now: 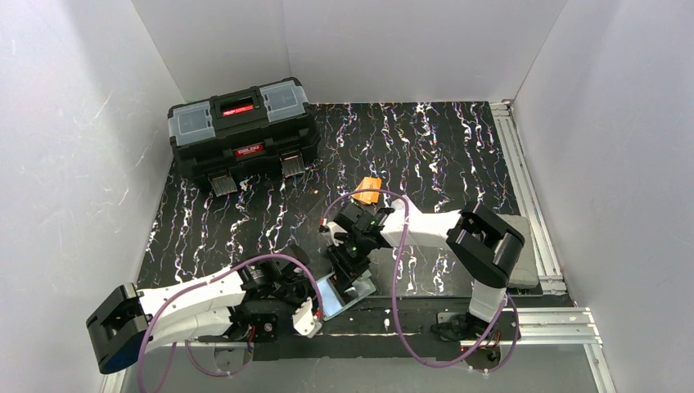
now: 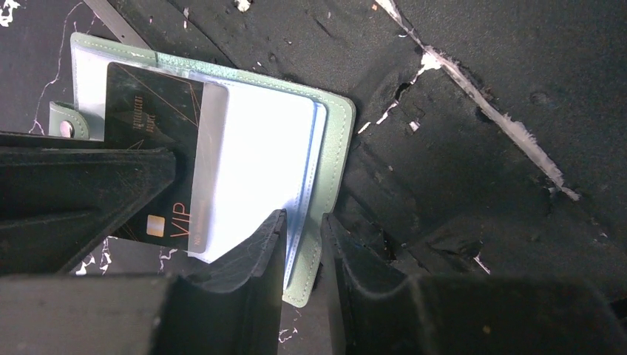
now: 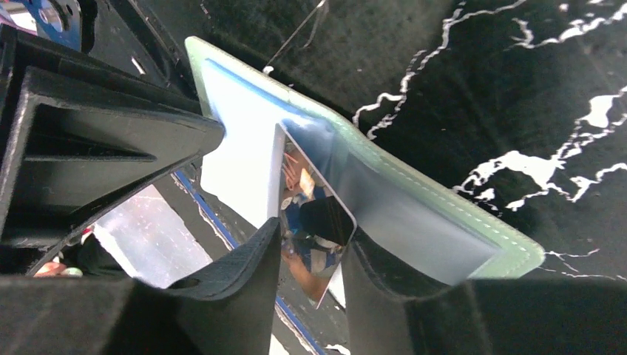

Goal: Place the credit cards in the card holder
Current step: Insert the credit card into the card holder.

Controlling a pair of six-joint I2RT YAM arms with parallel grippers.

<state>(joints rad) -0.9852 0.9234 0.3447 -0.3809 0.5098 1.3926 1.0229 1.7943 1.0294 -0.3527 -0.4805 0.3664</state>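
The mint-green card holder lies open at the table's near edge, its clear sleeves showing. My left gripper is shut on its edge; in the left wrist view the cover and sleeves sit between the jaws of the left gripper. My right gripper reaches down onto it. In the right wrist view that gripper is opening around a glossy, mirror-like card whose far end lies in a sleeve of the holder. The same card looks dark with "VIP" lettering. The orange card lies on the table behind the right gripper.
A big black toolbox stands at the back left. White walls close in the left, back and right. Metal rails run along the right edge and the near right. The left gripper's finger crowds the holder's left side.
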